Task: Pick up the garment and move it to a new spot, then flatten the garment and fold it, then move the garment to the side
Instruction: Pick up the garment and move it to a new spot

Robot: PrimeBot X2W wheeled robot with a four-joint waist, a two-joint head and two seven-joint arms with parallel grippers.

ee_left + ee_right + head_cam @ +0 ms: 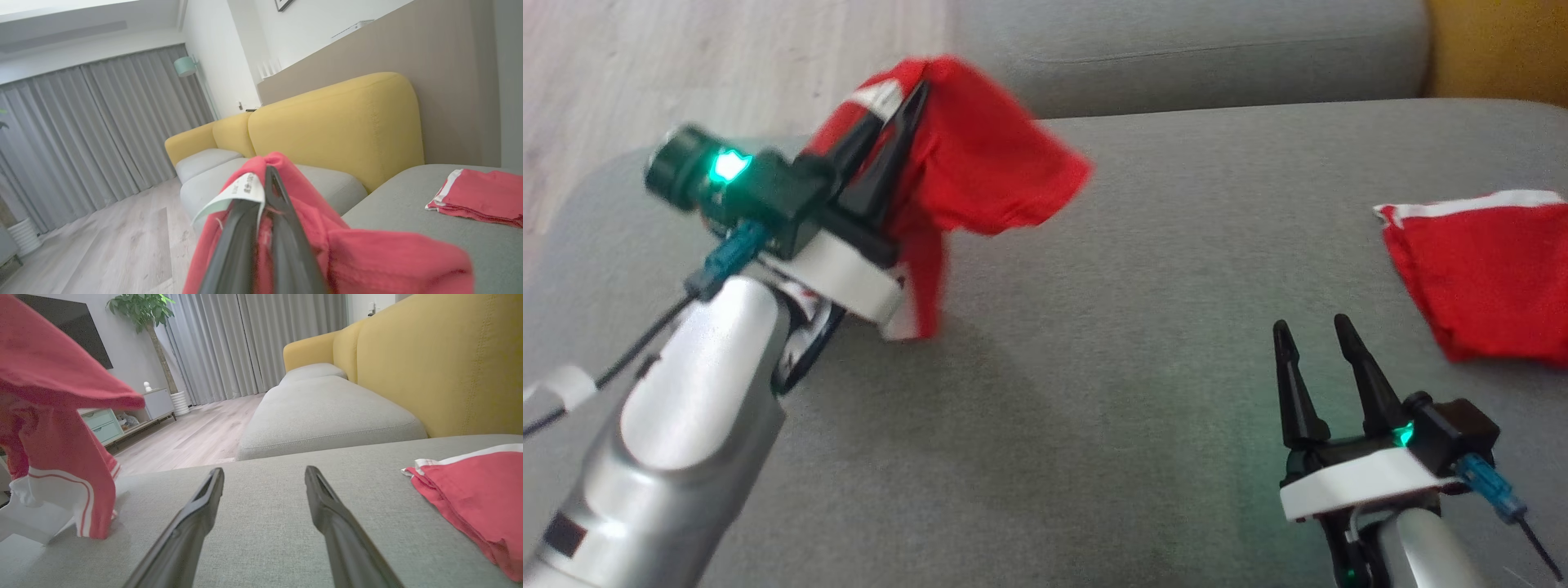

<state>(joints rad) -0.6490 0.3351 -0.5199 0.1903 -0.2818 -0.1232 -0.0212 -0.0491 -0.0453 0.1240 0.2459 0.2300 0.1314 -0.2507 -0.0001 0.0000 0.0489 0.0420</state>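
Observation:
A red garment (968,159) with white trim hangs above the grey sofa seat at the upper left, its lower end touching the cushion. My left gripper (915,90) is shut on its top, where a white label (245,188) sticks out beside the fingers. In the left wrist view the red garment (347,253) drapes around both dark fingers. In the right wrist view the hanging garment (61,457) is at the far left. My right gripper (1313,328) stands open and empty low at the right, above bare cushion, its fingers (204,498) spread wide.
A second red cloth (1486,278), folded, with a white edge, lies on the seat (1094,343) at the far right. Yellow backrests (429,363) rise behind the seat. Another grey cushion (322,412) lies further on, with wood floor (686,73) to the left.

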